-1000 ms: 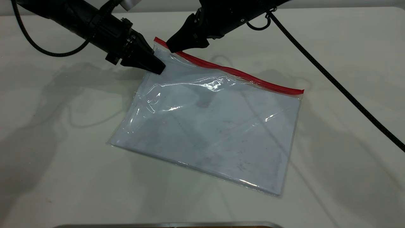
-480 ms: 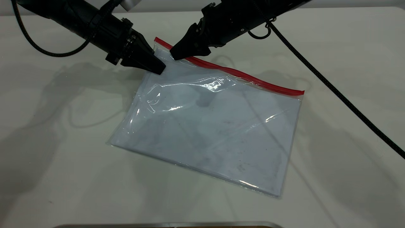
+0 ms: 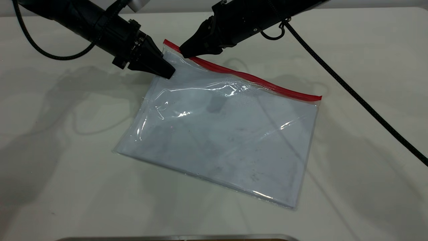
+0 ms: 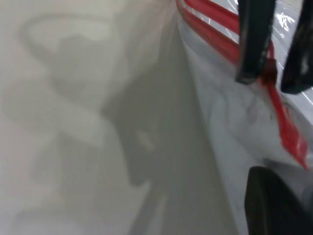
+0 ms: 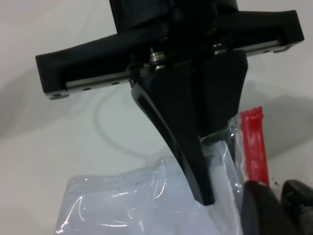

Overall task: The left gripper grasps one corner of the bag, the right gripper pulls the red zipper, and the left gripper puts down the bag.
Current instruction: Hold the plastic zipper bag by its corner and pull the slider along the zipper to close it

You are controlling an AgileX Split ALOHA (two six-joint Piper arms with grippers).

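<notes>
Bag (image 3: 220, 140) lies flat on the white bench (image 3: 67, 174), near long edge toward the camera, clear plastic crinkled and glossy, white sheets showing through. Farther back the plastic lifts off the bench toward the far-left corner (image 3: 167, 47), where the red zipper (image 3: 254, 79) ends; the red strip runs the whole far long edge down to the right corner. Left gripper (image 3: 166, 71) comes in from the upper left, jaws closed together on the plastic just below that corner, holding it raised. Right gripper (image 3: 185, 53) comes in from the upper right, tip on the red zipper close to the lifted corner; in the left wrist view its two fingers (image 4: 254, 44) stand narrowly apart, straddling the red strip with a small red slider tab (image 4: 269, 74) between them. The two gripper tips sit near each other, not touching. A long black cable (image 3: 354, 92) trails across the bench at right, clear of the bag.
</notes>
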